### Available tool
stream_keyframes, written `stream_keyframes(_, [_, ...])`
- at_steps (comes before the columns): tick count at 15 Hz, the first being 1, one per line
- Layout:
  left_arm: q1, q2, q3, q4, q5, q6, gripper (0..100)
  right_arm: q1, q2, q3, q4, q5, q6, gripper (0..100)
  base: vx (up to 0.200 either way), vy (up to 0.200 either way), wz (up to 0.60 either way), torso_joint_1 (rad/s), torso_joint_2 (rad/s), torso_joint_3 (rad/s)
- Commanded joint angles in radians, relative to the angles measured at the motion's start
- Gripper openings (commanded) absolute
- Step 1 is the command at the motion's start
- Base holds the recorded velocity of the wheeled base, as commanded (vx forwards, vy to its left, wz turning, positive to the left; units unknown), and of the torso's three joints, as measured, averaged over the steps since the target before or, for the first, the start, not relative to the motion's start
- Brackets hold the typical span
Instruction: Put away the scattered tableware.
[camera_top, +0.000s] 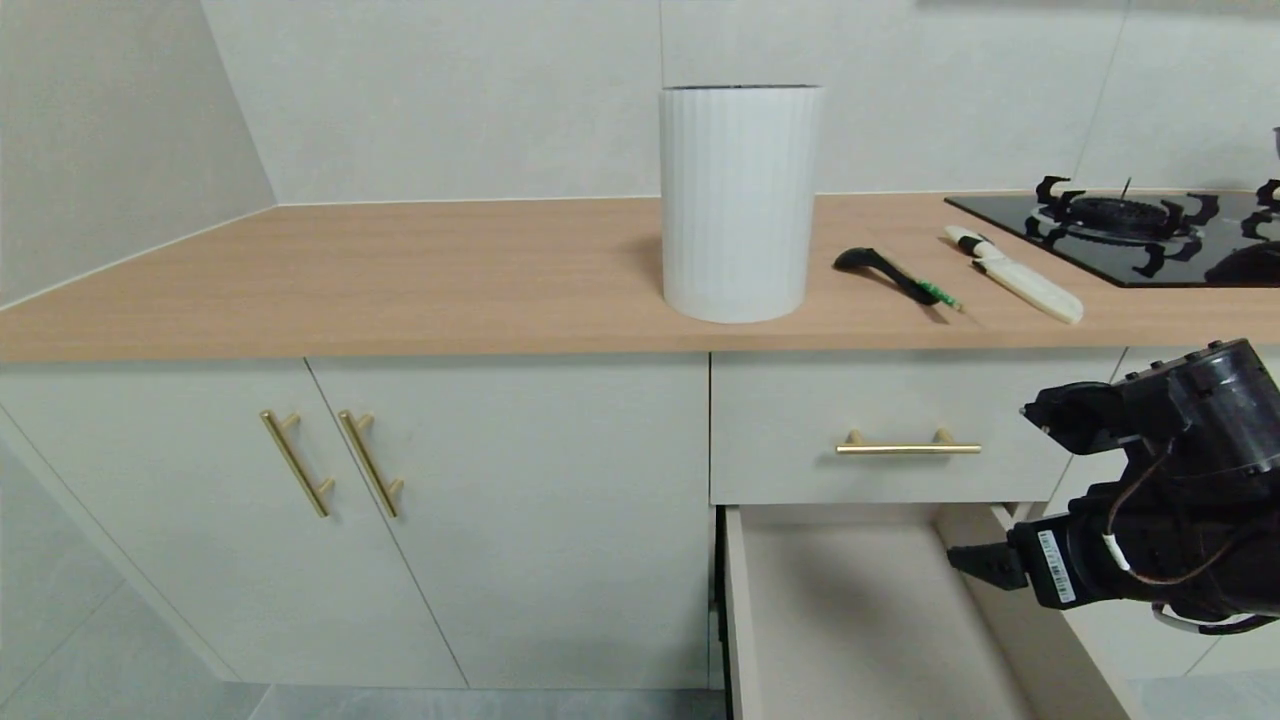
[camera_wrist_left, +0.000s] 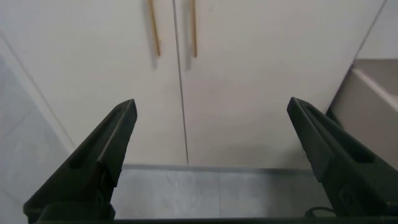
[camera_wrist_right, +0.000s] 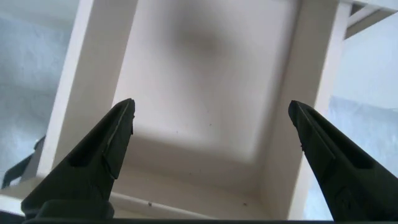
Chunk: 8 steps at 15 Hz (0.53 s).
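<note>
On the wooden surface (camera_top: 400, 270), near its front edge, a tall white ribbed canister (camera_top: 740, 200) stands upright. Just to its right lies a black ladle (camera_top: 900, 280) with green-tipped chopsticks alongside, its bowl toward the canister and its handle pointing toward the front edge. Near it, farther right and not touching it, lies a white knife (camera_top: 1015, 275) at much the same slant. Its handle end is toward the wall, close to the black gas hob (camera_top: 1120, 235) set into the surface's right end.

Below the ladle and knife, the upper drawer front is shut, with a brass bar handle (camera_top: 908, 448). The drawer beneath it (camera_top: 735, 600) is pulled out, and its pale floor is bare. To the left are two closed cabinet doors (camera_top: 500, 520) with a pair of brass handles (camera_top: 330, 465) side by side.

The right arm sits at the right side of the pulled-out drawer. The right gripper (camera_wrist_right: 210, 106) looks down into that drawer, its fingers (camera_wrist_right: 112, 149) spread wide and grasping nothing.

The left gripper (camera_wrist_left: 211, 102) is low in front of the cabinet doors, just above the grey floor (camera_wrist_left: 205, 186), with the drawer's corner at one side. Its fingers (camera_wrist_left: 106, 149) are likewise released, with nothing between them.
</note>
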Motion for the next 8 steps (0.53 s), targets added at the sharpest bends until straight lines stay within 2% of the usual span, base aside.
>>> stream_keyframes(1, [0.000,0.002,0.002,0.002,0.000,0.000,100,0.001,0.002,0.000,0.001,0.000,0.000,100,0.000,0.000,0.00,0.173,-0.57,-0.295])
stream_keyframes(8, [0.000,0.002,0.000,0.002,0.000,0.000,100,0.001,0.005,0.001,0.001,0.000,0.000,100,0.000,0.000,0.00,0.177,-0.49,-0.285])
